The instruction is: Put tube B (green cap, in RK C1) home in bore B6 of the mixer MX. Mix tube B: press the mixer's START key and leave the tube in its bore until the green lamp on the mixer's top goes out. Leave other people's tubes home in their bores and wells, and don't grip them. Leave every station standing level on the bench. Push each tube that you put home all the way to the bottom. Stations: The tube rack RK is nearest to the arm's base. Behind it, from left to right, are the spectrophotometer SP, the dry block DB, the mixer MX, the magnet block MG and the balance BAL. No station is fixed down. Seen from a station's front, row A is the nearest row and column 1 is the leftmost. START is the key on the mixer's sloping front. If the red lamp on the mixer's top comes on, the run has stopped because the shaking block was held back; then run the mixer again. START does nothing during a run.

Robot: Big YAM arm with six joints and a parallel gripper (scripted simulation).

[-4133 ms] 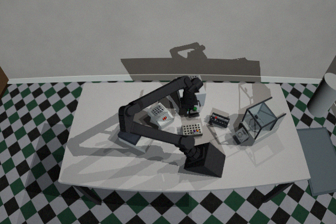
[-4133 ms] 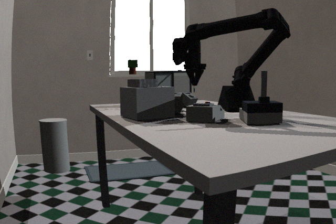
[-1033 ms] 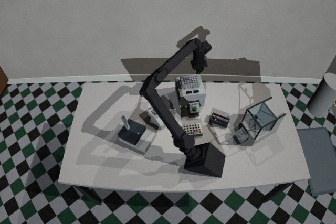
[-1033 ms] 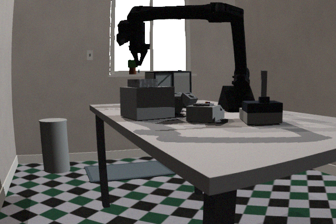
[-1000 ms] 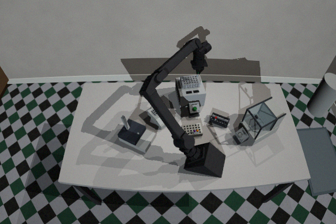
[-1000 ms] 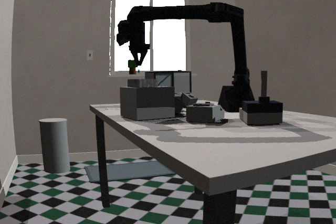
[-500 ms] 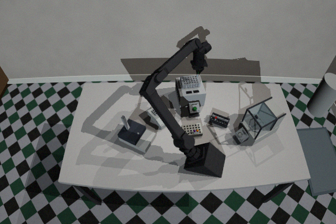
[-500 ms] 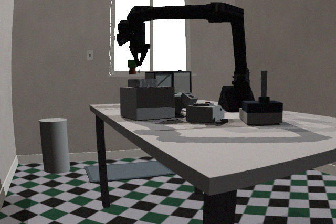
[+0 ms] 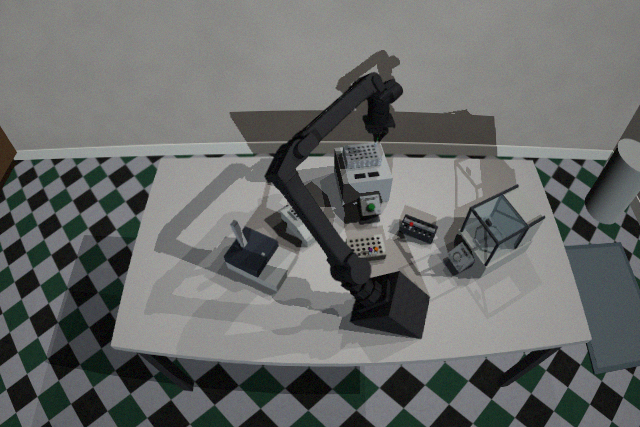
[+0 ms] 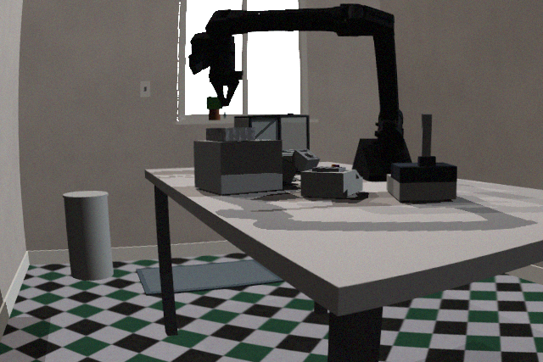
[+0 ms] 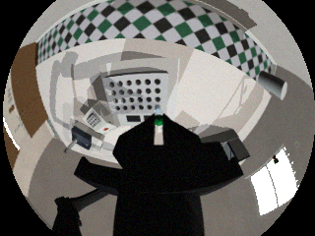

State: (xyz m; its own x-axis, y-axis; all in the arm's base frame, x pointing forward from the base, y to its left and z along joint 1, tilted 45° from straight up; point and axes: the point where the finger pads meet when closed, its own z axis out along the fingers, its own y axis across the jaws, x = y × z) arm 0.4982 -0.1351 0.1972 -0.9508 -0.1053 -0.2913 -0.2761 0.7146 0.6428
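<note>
The mixer MX (image 9: 361, 176) stands behind the rack, with its grey bore block (image 9: 362, 154) on top and the green START key (image 9: 370, 206) on its sloping front. The two lamp windows (image 9: 364, 174) on its top look dark. My gripper (image 9: 379, 136) hangs above the block's back right corner, pointing down, and is shut on tube B (image 9: 375, 145). In the wrist view the green cap and white body of tube B (image 11: 157, 130) sit between the fingers, above the bore block (image 11: 134, 92). From the side, the gripper (image 10: 224, 102) is clear above the mixer (image 10: 237, 165).
The rack RK (image 9: 366, 246) with other capped tubes is near the arm's base (image 9: 392, 303). The spectrophotometer SP (image 9: 251, 254) with raised lid and the dry block DB (image 9: 294, 223) are to the left. The magnet block MG (image 9: 417, 228) and the glass balance BAL (image 9: 490, 233) are to the right.
</note>
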